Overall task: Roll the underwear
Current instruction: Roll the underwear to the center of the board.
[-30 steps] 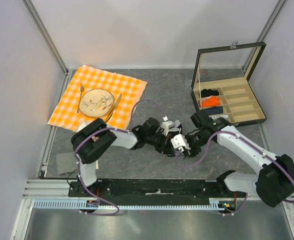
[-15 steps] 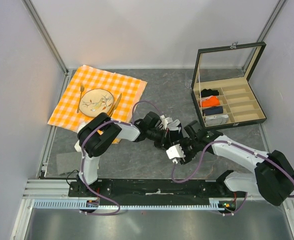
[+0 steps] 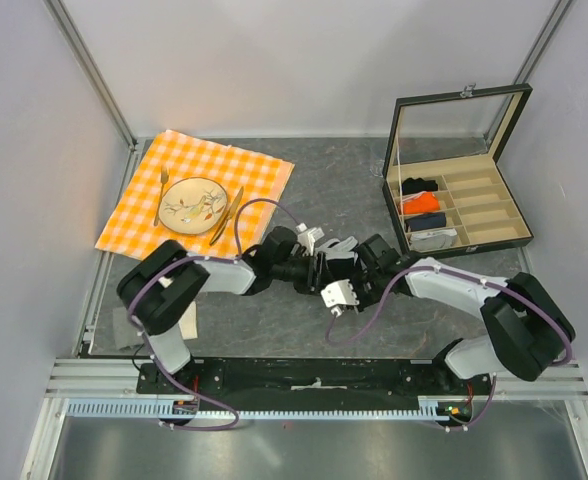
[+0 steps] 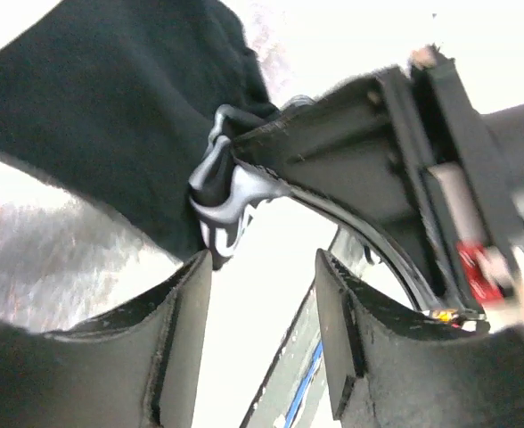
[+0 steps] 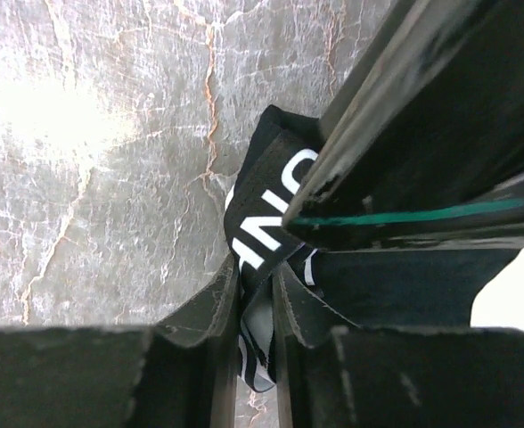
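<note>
The grey table fills the top view. A compartment box stands open at the upper right, and a checked cloth with a plate lies at the upper left, both well apart from the work. The left arm and right arm reach inward and meet at mid-frame, so close that their wrists hide nearly all of the garment from above.

The underwear is there, between the two wrists and just above the tabletop. In the right wrist view, the right gripper has its fingers pressed together on the lettered waistband, probably to anchor that edge while the cloth is turned. In the left wrist view, the left gripper has its fingers spread with nothing between them. The black fabric hangs at the upper left of that frame, and one fingertip is just beside the fabric's lower edge. I judge it is lined up to take a second hold. No roll is visible yet.
</note>
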You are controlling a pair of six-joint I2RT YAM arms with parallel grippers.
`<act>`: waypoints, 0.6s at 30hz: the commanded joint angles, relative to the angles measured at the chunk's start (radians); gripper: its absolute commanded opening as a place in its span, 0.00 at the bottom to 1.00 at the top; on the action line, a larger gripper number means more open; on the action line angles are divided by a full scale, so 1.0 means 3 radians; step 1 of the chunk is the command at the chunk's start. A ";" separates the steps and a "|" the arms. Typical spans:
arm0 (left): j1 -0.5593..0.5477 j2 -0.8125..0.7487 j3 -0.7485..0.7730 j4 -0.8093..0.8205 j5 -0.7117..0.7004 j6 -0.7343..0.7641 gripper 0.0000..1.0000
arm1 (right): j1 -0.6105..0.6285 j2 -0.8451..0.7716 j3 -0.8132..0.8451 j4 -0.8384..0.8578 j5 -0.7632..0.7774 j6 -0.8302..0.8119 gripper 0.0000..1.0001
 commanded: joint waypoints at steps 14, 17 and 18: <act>-0.1255 -0.1607 -0.2306 0.2519 -0.1557 0.2671 0.63 | -0.0295 0.1289 0.1289 -0.2447 -0.1389 -0.0175 0.15; -0.1579 -0.1592 -0.1954 0.2065 -0.1920 0.3061 0.64 | -0.0392 0.1514 0.1376 -0.2473 -0.1400 -0.0145 0.15; -0.1636 -0.1567 -0.1897 0.2022 -0.1998 0.3129 0.64 | -0.0407 0.1555 0.1391 -0.2463 -0.1389 -0.0109 0.16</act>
